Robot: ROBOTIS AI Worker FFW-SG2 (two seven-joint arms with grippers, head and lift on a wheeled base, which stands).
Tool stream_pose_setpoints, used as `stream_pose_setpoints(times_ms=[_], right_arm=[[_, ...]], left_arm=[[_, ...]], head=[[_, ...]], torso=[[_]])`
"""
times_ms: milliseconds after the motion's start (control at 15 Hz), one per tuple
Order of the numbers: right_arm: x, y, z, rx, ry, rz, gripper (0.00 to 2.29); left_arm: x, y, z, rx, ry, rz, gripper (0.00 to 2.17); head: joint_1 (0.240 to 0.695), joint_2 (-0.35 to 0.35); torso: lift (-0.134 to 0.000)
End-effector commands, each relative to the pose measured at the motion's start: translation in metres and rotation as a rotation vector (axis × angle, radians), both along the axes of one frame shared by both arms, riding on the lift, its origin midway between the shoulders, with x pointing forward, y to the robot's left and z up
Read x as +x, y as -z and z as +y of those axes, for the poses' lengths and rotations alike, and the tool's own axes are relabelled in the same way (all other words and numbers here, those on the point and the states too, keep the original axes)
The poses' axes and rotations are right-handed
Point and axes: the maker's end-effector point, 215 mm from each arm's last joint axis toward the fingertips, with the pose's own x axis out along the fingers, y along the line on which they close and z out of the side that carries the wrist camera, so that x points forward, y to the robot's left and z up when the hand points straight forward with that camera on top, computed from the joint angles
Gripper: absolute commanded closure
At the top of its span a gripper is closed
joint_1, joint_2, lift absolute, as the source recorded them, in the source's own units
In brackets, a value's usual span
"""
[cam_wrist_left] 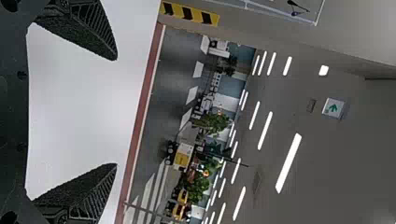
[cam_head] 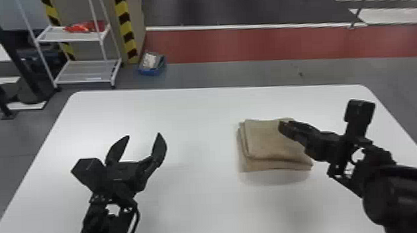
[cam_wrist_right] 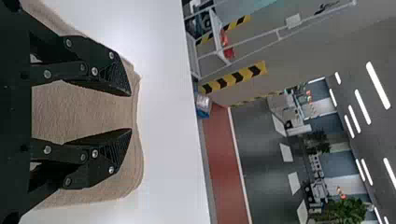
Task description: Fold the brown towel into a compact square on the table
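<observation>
- Head view: brown towel (cam_head: 266, 142) lay folded, likely for a square.
- Right gripper (cam_wrist_right: 130, 112) was partly open over it, maybe to pat.
- Left gripper (cam_head: 143, 136) was spread, empty.

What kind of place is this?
Probably an indoor industrial hall or workshop: a red strip runs along the grey floor, yellow-and-black striping shows near a white rack, and long lights line the ceiling.

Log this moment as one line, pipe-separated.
brown towel: folded, layered, on table | right gripper: open, over towel's right side | left gripper: open, left of towel | held: nothing
</observation>
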Motion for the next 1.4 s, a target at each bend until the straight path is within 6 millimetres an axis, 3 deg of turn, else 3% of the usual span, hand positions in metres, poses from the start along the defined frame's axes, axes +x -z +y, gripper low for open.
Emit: stream_pose_setpoints(times_ms=[0, 133, 467, 933, 1067, 1200, 1333], right_arm=[[0.007, 0.027, -0.012, -0.072, 0.037, 0.057, 2.13], [0.016, 0.046, -0.011, -0.107, 0.042, 0.100, 2.13], [0.024, 0.057, 0.047, -0.143, -0.080, 0.119, 2.13], [-0.001, 0.061, 0.125, -0.101, -0.296, 0.112, 2.12], [-0.008, 0.050, 0.126, -0.093, -0.304, 0.067, 2.12], [-0.020, 0.029, 0.111, -0.074, -0.270, 0.026, 2.12], [-0.052, 0.020, 0.098, -0.044, -0.264, 0.047, 2.12]], left_arm=[[-0.001, 0.000, 0.001, 0.000, -0.002, -0.001, 0.06], [-0.001, 0.000, 0.002, 0.000, -0.003, -0.001, 0.06], [0.000, -0.001, 0.001, 0.000, -0.002, -0.004, 0.06], [0.000, -0.003, 0.001, 0.000, 0.000, -0.005, 0.06], [-0.001, -0.004, 0.001, 0.000, -0.001, -0.008, 0.06], [-0.001, -0.005, 0.002, 0.000, -0.002, -0.010, 0.06], [-0.001, -0.004, 0.003, 0.000, -0.002, -0.009, 0.06]], head=[[0.695, -0.058], [0.695, -0.073], [0.695, -0.048], [0.695, 0.039], [0.695, 0.056], [0.695, 0.064], [0.695, 0.054]], torso=[[-0.099], [-0.099], [-0.099], [-0.099], [-0.099], [-0.099], [-0.099]])
